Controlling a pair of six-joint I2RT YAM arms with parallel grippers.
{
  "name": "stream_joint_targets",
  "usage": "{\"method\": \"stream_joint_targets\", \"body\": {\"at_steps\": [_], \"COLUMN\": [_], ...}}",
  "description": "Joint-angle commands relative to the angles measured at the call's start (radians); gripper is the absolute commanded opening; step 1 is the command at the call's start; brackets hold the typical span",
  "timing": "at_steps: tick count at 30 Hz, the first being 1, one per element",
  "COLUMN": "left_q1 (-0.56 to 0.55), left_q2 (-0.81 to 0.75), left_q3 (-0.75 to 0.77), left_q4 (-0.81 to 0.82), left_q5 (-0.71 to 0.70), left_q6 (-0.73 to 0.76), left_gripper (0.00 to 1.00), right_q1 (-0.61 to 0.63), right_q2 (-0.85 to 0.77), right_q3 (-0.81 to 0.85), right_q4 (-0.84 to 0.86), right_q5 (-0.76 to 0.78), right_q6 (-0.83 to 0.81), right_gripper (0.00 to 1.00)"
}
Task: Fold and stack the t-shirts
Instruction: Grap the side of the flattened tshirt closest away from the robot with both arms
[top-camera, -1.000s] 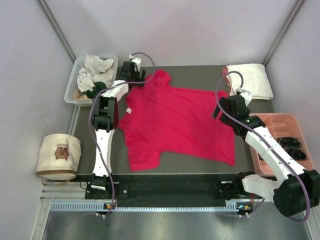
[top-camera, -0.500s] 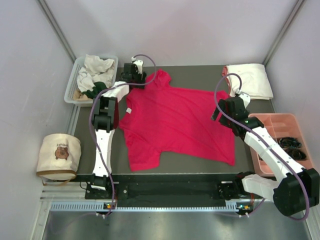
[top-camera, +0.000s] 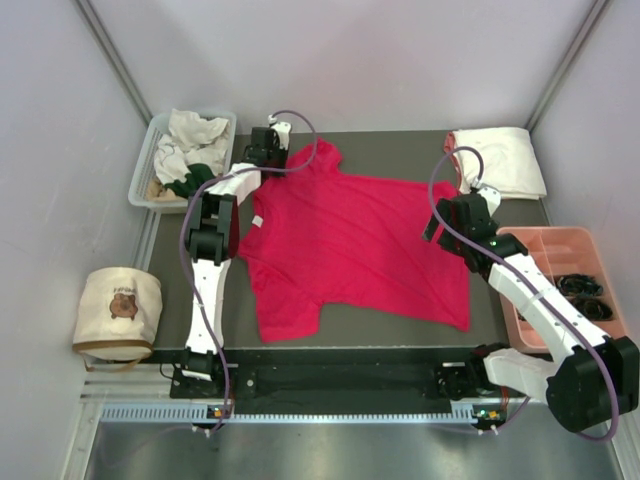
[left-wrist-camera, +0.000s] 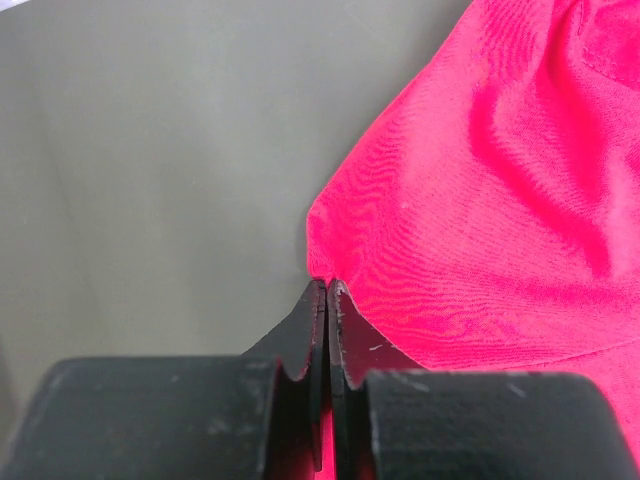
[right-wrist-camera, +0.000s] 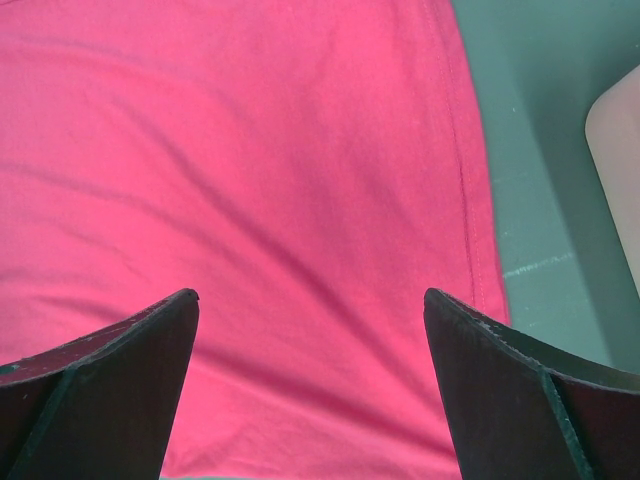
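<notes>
Pinching the far sleeve corner of the red t-shirt (top-camera: 350, 240), the left gripper (left-wrist-camera: 327, 290) sits closed on it — the right gripper (right-wrist-camera: 310, 293) gapes empty above the opposite hem.

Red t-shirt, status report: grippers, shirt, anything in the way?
Left gripper shut on sleeve edge of red t-shirt. Right gripper open over its hem edge. Shirt spread out, unfolded. Nothing lying on it.

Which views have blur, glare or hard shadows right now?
Top external: even, diffuse light, no glare, faint shadows along the crimson-red cloth t-shirt. Left wrist: weave sharp, slightly rippled; the left gripper, shut on its edge, is a dark, softer mass. Right wrist: open right gripper dark in the corners, cloth folds softly shaded.
</notes>
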Motion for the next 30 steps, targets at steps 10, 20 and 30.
{"method": "stream_joint_targets", "body": {"at_steps": [10, 20, 30], "left_q1": [0.025, 0.048, 0.067], "left_q2": [0.062, 0.157, 0.096], "left_q3": [0.121, 0.239, 0.191], "left_q4": [-0.039, -0.036, 0.034], "left_q5": [-0.132, -0.179, -0.164], "left_q6": [-0.01, -0.006, -0.059], "left_gripper": [0.0, 0.0, 0.99], "right_q1": [0.001, 0.001, 0.001], "right_q2": [0.039, 0.075, 0.079], "right_q3": [-0.011, -0.002, -0.002], "right_q4": [0.051, 0.059, 0.045], "right_q5": [-0.031, -0.034, -0.029], "right_q6": [0.02, 0.011, 0.003], "right_gripper": [0.94, 0.94, 0.95]}}
